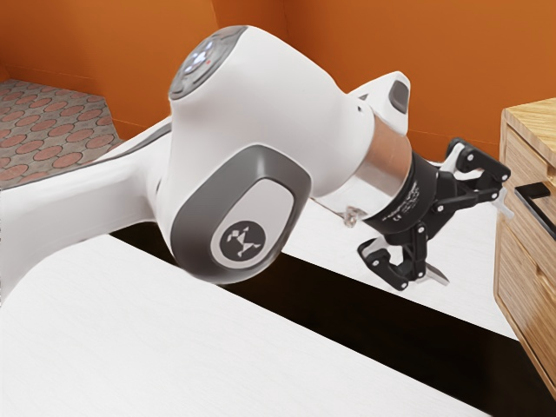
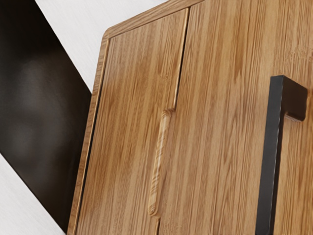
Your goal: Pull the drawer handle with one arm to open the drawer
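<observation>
Drawer handle just beside the upper of the wide-apart jaws, not between them.

No text reads clearly; the white lettering on the hand is too small.

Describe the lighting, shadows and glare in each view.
Exterior view: soft, even light on the white arm, with gentle shading under its elbow and no hard shadows; the open gripper reads dark against the white surface. Wrist view: the wooden cabinet front is evenly lit without glare; the handle stays nearly flat black; the dark band carries a faint grey sheen.
</observation>
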